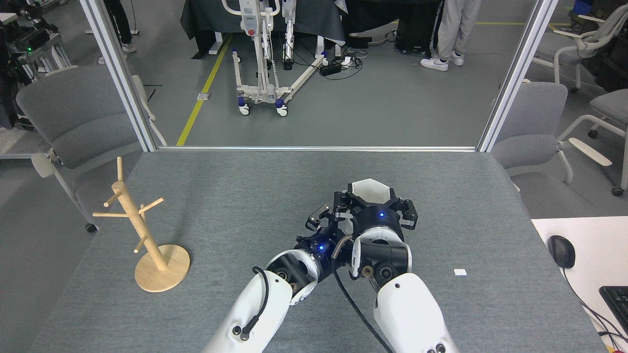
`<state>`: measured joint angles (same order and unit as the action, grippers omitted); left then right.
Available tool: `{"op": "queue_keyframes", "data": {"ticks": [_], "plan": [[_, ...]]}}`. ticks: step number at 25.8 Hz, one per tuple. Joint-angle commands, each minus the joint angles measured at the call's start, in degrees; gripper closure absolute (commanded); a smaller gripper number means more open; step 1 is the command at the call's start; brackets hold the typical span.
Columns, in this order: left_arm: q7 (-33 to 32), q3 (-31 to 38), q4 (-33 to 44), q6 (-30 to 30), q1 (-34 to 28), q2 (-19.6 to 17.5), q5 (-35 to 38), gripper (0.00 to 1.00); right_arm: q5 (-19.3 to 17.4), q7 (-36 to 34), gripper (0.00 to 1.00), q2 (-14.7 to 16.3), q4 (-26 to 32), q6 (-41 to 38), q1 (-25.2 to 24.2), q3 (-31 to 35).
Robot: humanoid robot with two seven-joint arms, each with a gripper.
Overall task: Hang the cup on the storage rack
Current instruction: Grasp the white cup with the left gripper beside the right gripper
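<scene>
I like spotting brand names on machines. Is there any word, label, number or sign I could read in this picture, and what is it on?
None can be read.
The cup, storage rack, left gripper and right gripper show no writing.
The small white tag on the table looks blank.
The keyboard keys are too small to read.
</scene>
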<state>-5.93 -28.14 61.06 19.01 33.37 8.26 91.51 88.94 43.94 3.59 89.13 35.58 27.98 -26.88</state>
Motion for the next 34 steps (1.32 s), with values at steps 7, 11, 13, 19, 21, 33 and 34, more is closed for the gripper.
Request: {"op": "queue_keyframes", "data": {"ticks": [7,11,13,19,21,33,34], "plan": [[-0.14,-0.08,-0.42,-0.02,0.73,0.0,-2.65,0.05,0.09,-0.35,0.98,-0.87,-1.94,0.98,-0.47,-1.86],[-0.14,-0.6,-0.33,0.24,0.73,0.0,-2.65,0.24,0.09,-0.44,0.98,-1.31,-2.03,0.98,-1.09,-2.03],[-0.22,-0.69,-0.33,0.85,0.81,0.0,-2.57,0.38,0.09,-0.44,0.98,-1.4,-2.21,0.98,-1.18,-2.21],[-3.92,-0.25,0.11,5.16,0.55,-0.09,-2.48,1.0,0.71,-0.53,0.98,-1.92,-2.29,0.98,-1.26,-2.47],[-4.27,-0.16,0.02,5.07,0.55,-0.09,-2.48,1.0,0.62,-0.53,0.98,-1.92,-2.29,0.98,-1.26,-2.47],[-4.27,0.01,-0.42,4.9,0.55,-0.18,-2.57,1.0,0.44,-0.44,0.58,-1.84,-2.56,0.63,-1.18,-2.3],[-4.35,0.01,-0.5,4.9,0.55,-0.18,-2.57,1.0,0.53,-0.53,0.23,-1.92,-3.0,0.8,-1.18,-2.3]]}}
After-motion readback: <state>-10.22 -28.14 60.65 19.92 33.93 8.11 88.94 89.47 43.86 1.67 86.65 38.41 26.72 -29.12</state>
